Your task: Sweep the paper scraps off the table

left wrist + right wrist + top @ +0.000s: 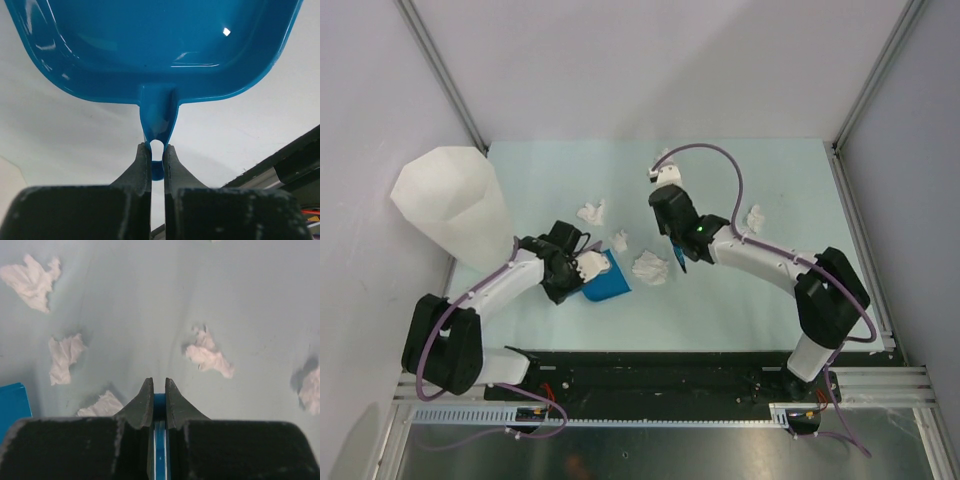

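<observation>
My left gripper [586,272] is shut on the handle [157,150] of a blue dustpan [607,283], whose tray fills the left wrist view [150,45]. My right gripper [674,240] is shut on a thin blue brush [678,260], seen between its jaws in the right wrist view [159,402]. White paper scraps lie on the pale green table [770,300]: one just right of the dustpan [650,267], one small [620,240], one farther back [592,212], one at right [755,217]. The right wrist view shows several scraps [207,354] [64,357] [31,280] and a dustpan corner [12,407].
A tall white faceted bin [450,205] stands at the table's left edge, close behind my left arm. Grey walls and metal rails border the table. A black base plate [650,370] runs along the near edge.
</observation>
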`<state>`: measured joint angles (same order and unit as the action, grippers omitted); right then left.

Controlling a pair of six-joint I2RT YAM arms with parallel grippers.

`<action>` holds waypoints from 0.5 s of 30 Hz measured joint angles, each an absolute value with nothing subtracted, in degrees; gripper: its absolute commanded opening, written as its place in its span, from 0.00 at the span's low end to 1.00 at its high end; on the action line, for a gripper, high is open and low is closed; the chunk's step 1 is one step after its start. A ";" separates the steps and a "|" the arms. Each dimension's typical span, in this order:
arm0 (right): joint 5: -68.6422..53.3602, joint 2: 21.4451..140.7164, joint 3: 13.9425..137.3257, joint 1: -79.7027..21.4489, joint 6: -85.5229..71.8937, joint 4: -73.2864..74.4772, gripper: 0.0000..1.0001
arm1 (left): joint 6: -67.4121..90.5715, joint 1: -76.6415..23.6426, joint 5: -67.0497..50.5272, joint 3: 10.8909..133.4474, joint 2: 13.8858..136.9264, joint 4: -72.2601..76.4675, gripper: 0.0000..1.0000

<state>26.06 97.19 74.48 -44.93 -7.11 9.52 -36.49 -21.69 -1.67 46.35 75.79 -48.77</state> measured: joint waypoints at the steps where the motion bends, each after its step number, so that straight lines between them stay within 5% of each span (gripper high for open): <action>1: 28.58 97.21 73.65 -46.06 -8.43 9.54 0.00 | -36.51 -22.11 -1.72 46.17 76.03 -48.84 0.00; 15: 37.15 98.80 64.73 -53.71 -14.74 3.49 0.00 | -36.47 -24.86 -2.37 45.87 84.12 -49.60 0.00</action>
